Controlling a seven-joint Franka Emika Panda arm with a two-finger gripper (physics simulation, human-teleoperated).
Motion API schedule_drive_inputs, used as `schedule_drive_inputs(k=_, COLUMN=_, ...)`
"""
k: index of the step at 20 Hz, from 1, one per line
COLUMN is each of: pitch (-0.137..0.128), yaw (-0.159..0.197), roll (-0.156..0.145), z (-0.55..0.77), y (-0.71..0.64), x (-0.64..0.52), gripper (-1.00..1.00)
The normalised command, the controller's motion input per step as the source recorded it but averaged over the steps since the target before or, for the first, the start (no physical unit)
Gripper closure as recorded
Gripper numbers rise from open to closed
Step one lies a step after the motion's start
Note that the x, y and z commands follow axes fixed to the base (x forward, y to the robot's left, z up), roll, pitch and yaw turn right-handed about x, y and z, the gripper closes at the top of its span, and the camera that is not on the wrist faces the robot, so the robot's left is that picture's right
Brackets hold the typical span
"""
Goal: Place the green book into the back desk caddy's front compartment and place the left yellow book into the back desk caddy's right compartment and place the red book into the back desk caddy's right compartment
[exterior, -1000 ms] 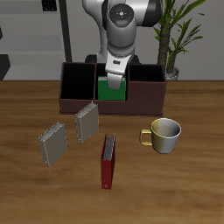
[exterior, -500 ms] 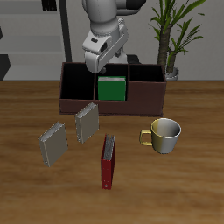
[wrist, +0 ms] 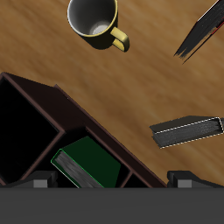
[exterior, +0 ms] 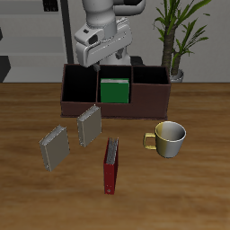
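Observation:
The green book (exterior: 113, 90) stands upright in the front compartment, the middle section of the back desk caddy (exterior: 148, 101); the wrist view shows the green book (wrist: 87, 163) behind the caddy's wall (wrist: 92, 122). My gripper (exterior: 91, 57) hangs well above the caddy, open and empty; in the wrist view the gripper (wrist: 112, 181) shows its fingertips far apart. The left yellow book (exterior: 89, 126) (wrist: 185, 131), grey-tan, lies just in front of the caddy. The red book (exterior: 110, 164) (wrist: 203, 31) lies nearer the table's front edge. The right compartment (exterior: 150, 78) holds nothing.
Another grey-tan book (exterior: 54, 147) lies beside the left yellow book. A yellowish mug (exterior: 167, 137) (wrist: 94, 19) stands in front of the caddy's plant-side end. A potted plant (exterior: 176, 36) stands behind the caddy.
My gripper has let go of the green book, which stays in the middle section, and has risen and swung away from the plant side.

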Motion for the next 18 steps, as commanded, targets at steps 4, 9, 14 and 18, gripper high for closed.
schedule_drive_inputs(k=4, pitch=-0.112, yaw=-0.262, roll=-0.041, z=0.09, y=0.02, x=0.05, gripper=-1.00)
schedule_drive_inputs(k=9, pitch=-0.019, yaw=-0.240, roll=0.009, z=0.02, y=0.05, x=0.06, gripper=-1.00)
schedule_drive_inputs(k=14, pitch=-0.026, yaw=-0.273, roll=0.041, z=0.07, y=-0.05, x=0.13, gripper=-1.00)
schedule_drive_inputs(k=18, pitch=-0.031, yaw=-0.192, roll=-0.018, z=-0.01, y=-0.11, x=0.14, gripper=-1.00)
